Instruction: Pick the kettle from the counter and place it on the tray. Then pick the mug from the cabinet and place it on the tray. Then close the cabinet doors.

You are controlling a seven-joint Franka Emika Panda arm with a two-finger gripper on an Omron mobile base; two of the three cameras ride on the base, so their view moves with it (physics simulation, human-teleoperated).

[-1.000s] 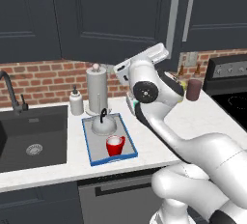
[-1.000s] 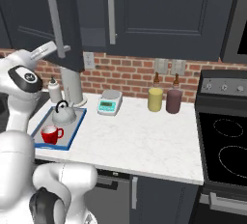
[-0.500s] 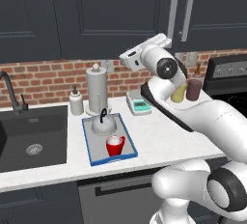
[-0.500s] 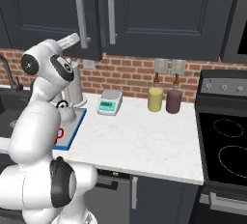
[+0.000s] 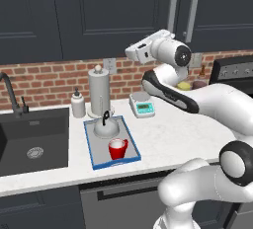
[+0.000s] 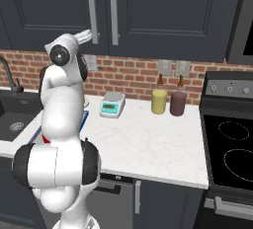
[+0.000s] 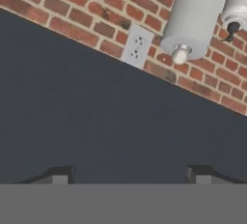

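The silver kettle (image 5: 105, 127) stands at the back of the blue-rimmed tray (image 5: 89, 144) on the white counter (image 5: 168, 134). The red mug (image 5: 117, 149) sits upright on the tray in front of the kettle. Both cabinet doors (image 5: 123, 11) are flush and shut, their bar handles (image 6: 92, 11) side by side. My gripper (image 5: 129, 54) is raised in front of the left door's lower part, well above the tray. From the right it (image 6: 89, 36) sits beside the left handle's lower end. In the hand view the gripper (image 7: 130, 177) is open, nothing between its fingertips (image 7: 60, 175), facing a dark panel.
A tall grey cylinder with a white knob (image 5: 98, 92) and a soap bottle (image 5: 78, 103) stand behind the tray. A white scale (image 5: 142, 104) sits to its right, then yellow (image 6: 158, 101) and maroon (image 6: 178, 103) canisters. The sink (image 5: 32, 141) is left, the stove (image 6: 232, 149) right.
The left cabinet door, swung open a second ago, has closed flush. The hand followed it towards the cabinet front, and the fingers have come in slightly.
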